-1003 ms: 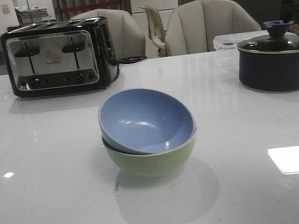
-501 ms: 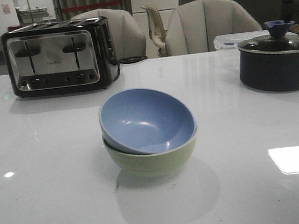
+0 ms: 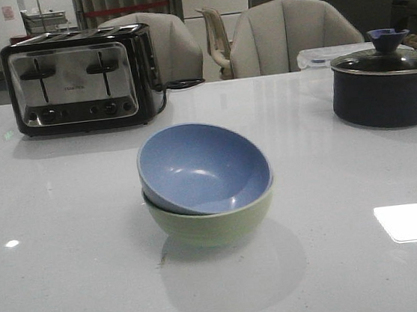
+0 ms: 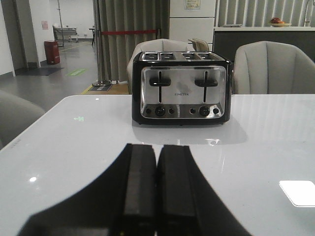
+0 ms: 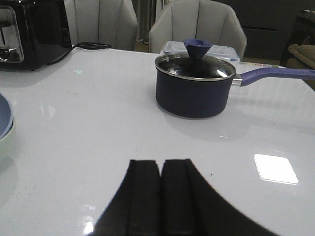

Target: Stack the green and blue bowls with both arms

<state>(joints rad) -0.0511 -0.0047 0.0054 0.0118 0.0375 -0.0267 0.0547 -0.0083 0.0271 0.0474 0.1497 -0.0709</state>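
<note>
Front view shows the blue bowl (image 3: 204, 168) nested inside the green bowl (image 3: 214, 219) at the middle of the white counter (image 3: 69, 255), nearer the camera than everything else on it. The blue one does not sit level: it is tilted, its rim raised at the back and sunk to the green rim at the front, so its open mouth faces toward the camera. Its hollow holds nothing, only a soft glint of light on the glaze. The green bowl stands upright on the counter, touching nothing but the blue bowl it carries. Well behind and to the left stands a black and chrome toaster (image 3: 79, 80), its cord trailing off to the right. Far to the right stands a dark pot (image 3: 386, 90) under a glass lid (image 3: 384, 60) with a blue knob; what is in it cannot be told. Pale chairs (image 3: 285, 34) line the far edge. Neither arm appears in this view. Each wrist camera shows its own jaws pressed together with nothing between them: the left gripper (image 4: 156, 191) points at the toaster, the right gripper (image 5: 160, 196) at the pot, with the bowls' rims just at the picture's edge.
</note>
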